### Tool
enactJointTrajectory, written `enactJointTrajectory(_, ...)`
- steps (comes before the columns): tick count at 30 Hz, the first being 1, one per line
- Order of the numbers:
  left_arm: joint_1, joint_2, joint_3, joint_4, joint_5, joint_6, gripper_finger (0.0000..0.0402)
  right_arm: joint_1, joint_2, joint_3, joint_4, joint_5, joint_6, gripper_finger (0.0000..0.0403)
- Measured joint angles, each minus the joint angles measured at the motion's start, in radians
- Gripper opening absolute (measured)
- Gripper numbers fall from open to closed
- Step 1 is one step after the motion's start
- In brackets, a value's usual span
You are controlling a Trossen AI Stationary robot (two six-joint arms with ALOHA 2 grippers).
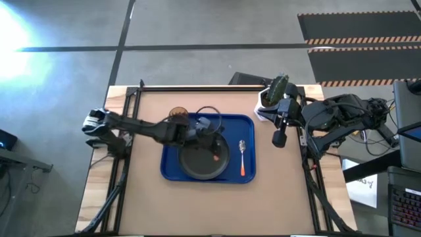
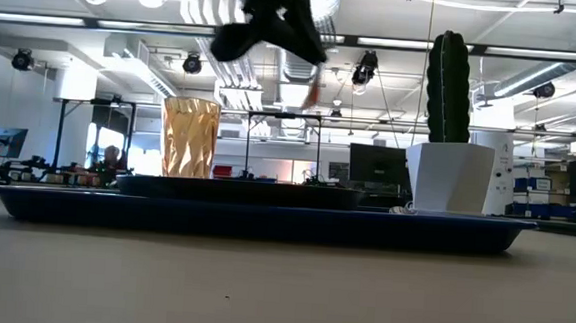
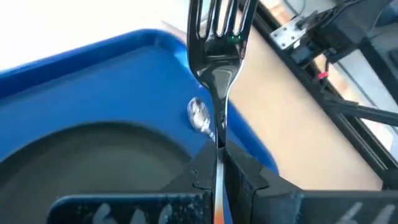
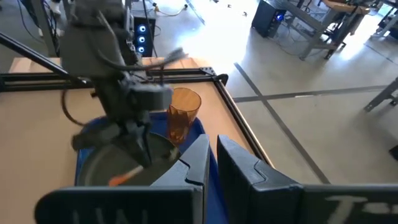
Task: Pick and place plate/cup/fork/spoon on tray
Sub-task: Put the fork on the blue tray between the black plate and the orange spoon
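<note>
Clamped on the fork point(image 3: 217, 81), the left hand point(image 1: 212, 150) is hovering over the plate point(image 1: 197, 164) on the blue tray point(image 1: 247, 125), spoon point(image 1: 242, 158) lying at three o'clock, cup point(image 2: 189, 135) standing at eleven o'clock, while the right hand point(image 4: 211, 158), fingers nearly together, is waiting empty beside the tray.

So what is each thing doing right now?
Fork: held in the shut left gripper, above the plate.
Plate: flat on the tray.
Cup: upright on the tray.
Spoon: lying on the tray.
Right gripper: shut, empty, parked beside the tray.
</note>
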Motion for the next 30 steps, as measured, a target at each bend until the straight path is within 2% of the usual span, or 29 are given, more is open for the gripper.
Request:
enactJointTrajectory(8, 0.038, 0.149, 0.003, 0.205, 0.085, 0.030, 0.0000, 0.000, 0.000, 0.000, -0.001, 0.001, 0.024, 0.0022)
enactJointTrajectory(16, 0.040, 0.277, 0.112, 0.311, 0.124, 0.059, 0.0000, 0.000, 0.000, 0.000, -0.001, 0.001, 0.037, 0.0022)
enactJointTrajectory(20, 0.040, 0.310, 0.154, 0.299, 0.127, 0.065, 0.0000, 0.000, 0.000, 0.000, -0.001, 0.000, 0.037, 0.0022)
enactJointTrajectory(30, 0.039, 0.333, 0.149, 0.238, 0.094, 0.014, 0.0000, 0.000, 0.000, 0.000, -0.009, -0.001, 0.032, 0.0022)
